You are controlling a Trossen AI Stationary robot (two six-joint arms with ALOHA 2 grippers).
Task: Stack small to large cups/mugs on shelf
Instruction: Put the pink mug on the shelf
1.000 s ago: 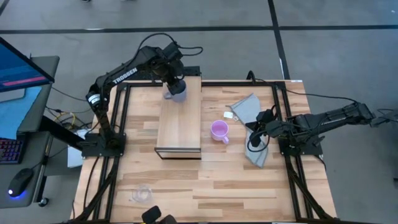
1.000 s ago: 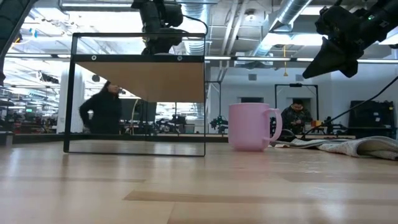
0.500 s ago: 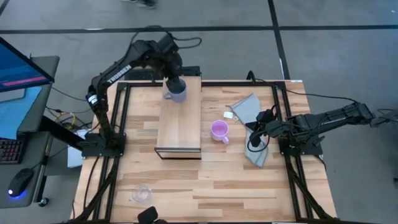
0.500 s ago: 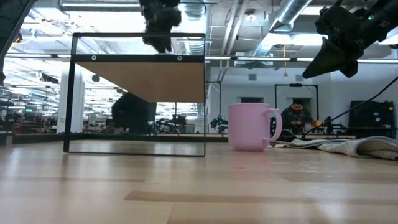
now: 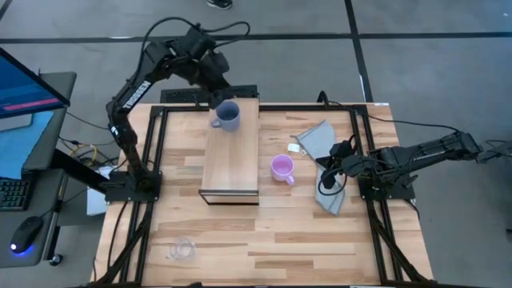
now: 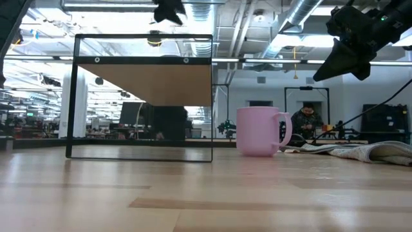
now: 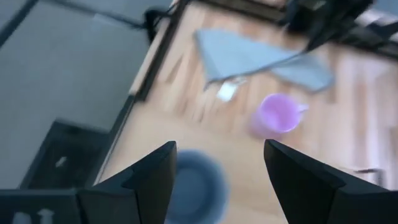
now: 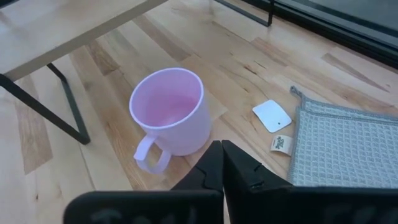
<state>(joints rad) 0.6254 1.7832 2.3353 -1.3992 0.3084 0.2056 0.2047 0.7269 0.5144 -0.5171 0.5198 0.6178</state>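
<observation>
The left gripper (image 5: 214,80) had let go of the grey-blue mug (image 5: 227,117) and lifted up and back, off toward the far edge of the surface (image 5: 304,232). A second before, it was right down on the mug; half a second before, it was just above it. Now its jaws were spread wide with nothing between them, and the mug stood alone on the far end of the shelf (image 5: 230,164). So the biggest mug looked to be in place — the first step of the stack seemed done.

The grey-blue mug sat upright, its mouth open to the top and its handle sticking out to one side. The lilac mug (image 5: 282,168) had not moved; it stood upright on the surface beside the shelf, near the grey cloth (image 5: 324,144). The small clear cup (image 5: 182,250) was well apart, by the near edge of the surface. Both still had to go into the big mug — lilac first, I think, then the clear one.

The right gripper (image 5: 328,186) waited over the cloth, jaws pressed together, close to the lilac mug.
</observation>
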